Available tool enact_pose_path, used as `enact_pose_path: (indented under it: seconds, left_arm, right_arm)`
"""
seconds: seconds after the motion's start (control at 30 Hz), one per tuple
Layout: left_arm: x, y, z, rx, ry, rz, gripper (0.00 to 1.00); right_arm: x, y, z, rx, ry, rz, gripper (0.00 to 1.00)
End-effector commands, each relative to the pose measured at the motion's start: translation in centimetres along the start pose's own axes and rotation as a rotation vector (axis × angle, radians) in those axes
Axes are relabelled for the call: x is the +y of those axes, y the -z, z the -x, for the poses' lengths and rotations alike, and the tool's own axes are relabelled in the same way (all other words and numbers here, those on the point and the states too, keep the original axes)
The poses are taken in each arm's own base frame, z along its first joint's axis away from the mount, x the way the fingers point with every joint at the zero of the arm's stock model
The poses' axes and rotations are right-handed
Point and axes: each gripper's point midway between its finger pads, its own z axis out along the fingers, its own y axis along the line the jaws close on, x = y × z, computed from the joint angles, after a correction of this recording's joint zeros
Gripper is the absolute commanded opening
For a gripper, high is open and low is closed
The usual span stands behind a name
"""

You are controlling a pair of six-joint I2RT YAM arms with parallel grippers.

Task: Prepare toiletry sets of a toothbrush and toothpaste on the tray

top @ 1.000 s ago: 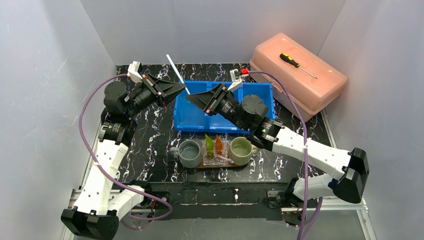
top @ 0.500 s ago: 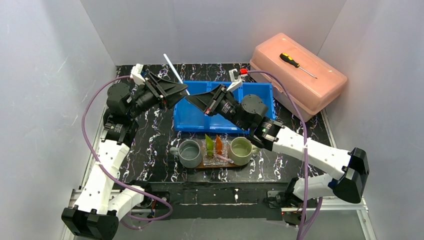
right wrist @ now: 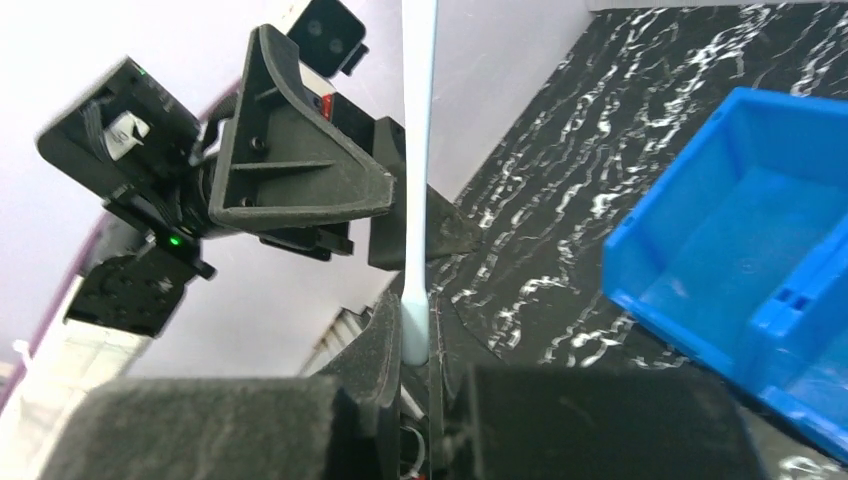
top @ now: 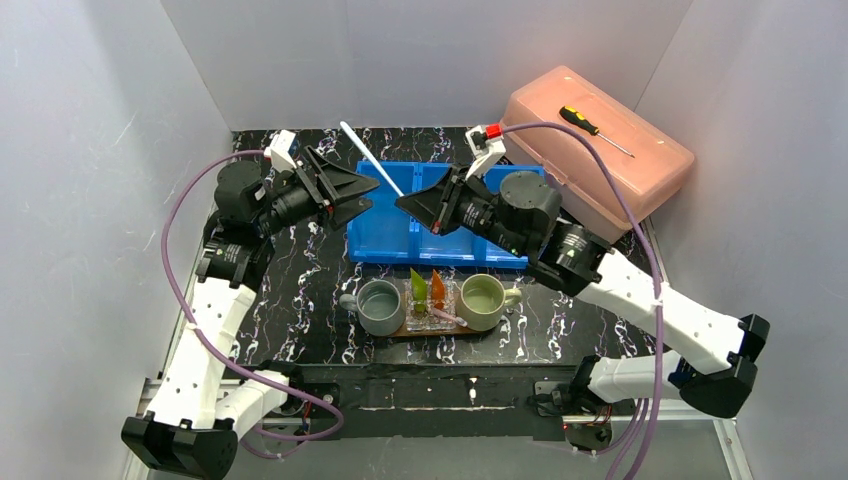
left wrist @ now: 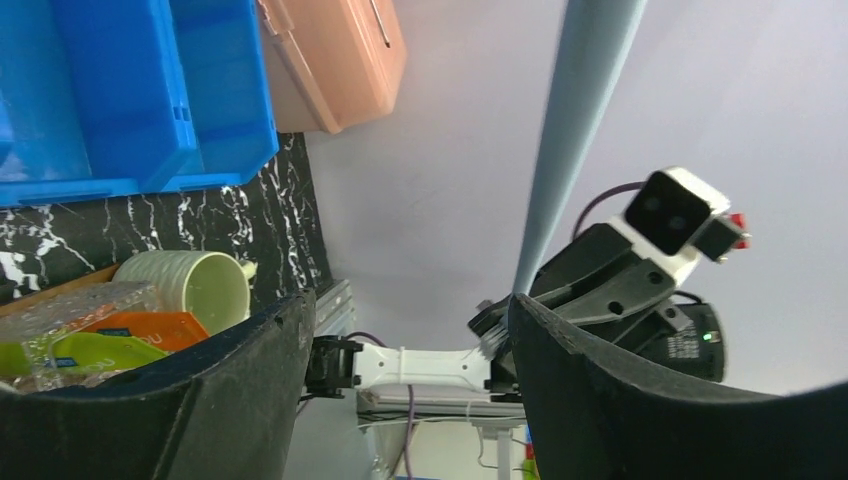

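Rightward went the right arm in that last second, its elbow swinging toward the right edge, and the toothbrush [top: 372,160] slid that way with it!

At the middle of the near edge sat the tray [top: 440,333], with the grey mug [top: 380,306] on its left end and the pale green mug [top: 482,301] on its right. Between them, the green tube [top: 418,286] and the orange tube [top: 438,289] stood in a clear holder [top: 430,315].

Farther back, above the blue bin [top: 400,255], the right claw [top: 402,200] was clamped tight on the toothbrush's lower end. The thin whitish stick slanted up and away toward the far edge. Just to the left, the left claw [top: 368,192] hung with its fingers spread wide, gripping nothing.

At the far right corner lay a pink box [top: 620,180], with a screwdriver [top: 590,128] resting on its lid.
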Motion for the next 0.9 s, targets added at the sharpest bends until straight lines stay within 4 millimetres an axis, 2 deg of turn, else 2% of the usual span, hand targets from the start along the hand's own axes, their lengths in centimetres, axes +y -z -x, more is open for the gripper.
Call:
enact_pose_path:
  seconds: [0.0,0.17,0.43,0.87]
  left_arm:
    - [-1.2,1.0,-0.8,0.036,-0.088,0.004,0.70]
    - [-1.9,1.2,-0.7,0.041,-0.107,0.004,0.71]
    - [-2.7,1.4,-0.5,0.042,-0.130,0.016,0.73]
    - [-0.5,0.8,0.0,0.036,-0.086,0.103,0.74]
  right_arm:
    - [0.6,2.5,1.7,0.052,0.194,-0.018,0.01]
    - [-0.8,3.1,0.2,0.176,0.303,-0.065,0.01]
    - [-2.0,3.6,-1.3,0.264,0.392,-0.080,0.01]
    - [0.0,4.6,-0.1,0.208,0.422,0.015,0.01]
